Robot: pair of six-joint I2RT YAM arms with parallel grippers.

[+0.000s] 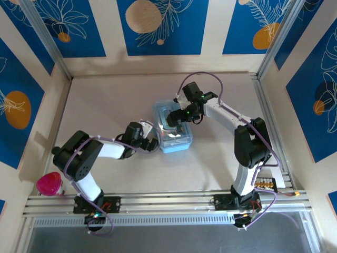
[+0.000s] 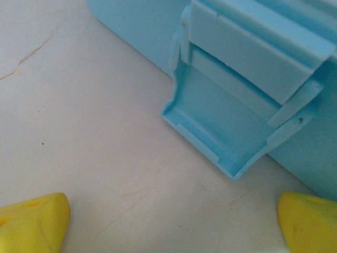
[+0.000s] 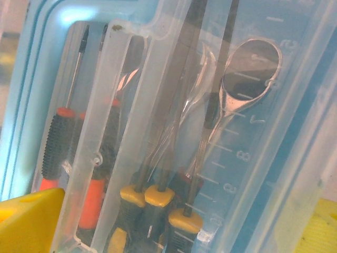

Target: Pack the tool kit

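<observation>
The light-blue tool kit case [image 1: 172,132] sits near the middle of the surface [image 1: 105,105], between the two arms, with its clear lid [image 3: 158,105] lying over the contents. Through the lid, black-and-yellow-handled screwdrivers [image 3: 158,196] lie side by side. Orange-and-black-handled screwdrivers [image 3: 55,142] lie to their left, and the open head of a wrench [image 3: 250,74] shows further up. On the case's left side a latch [image 2: 210,126] is unfastened, its flap tipped down onto the surface. The left tool [image 2: 171,232] hovers low just beside that latch, its yellow fingertips [image 2: 31,224] spread wide with nothing between them. The right tool [image 3: 176,232] hangs over the lid, its fingertips [image 3: 26,221] also apart; I cannot tell whether it touches the lid. A pink cup [image 1: 50,183] stands well apart at the near left edge
</observation>
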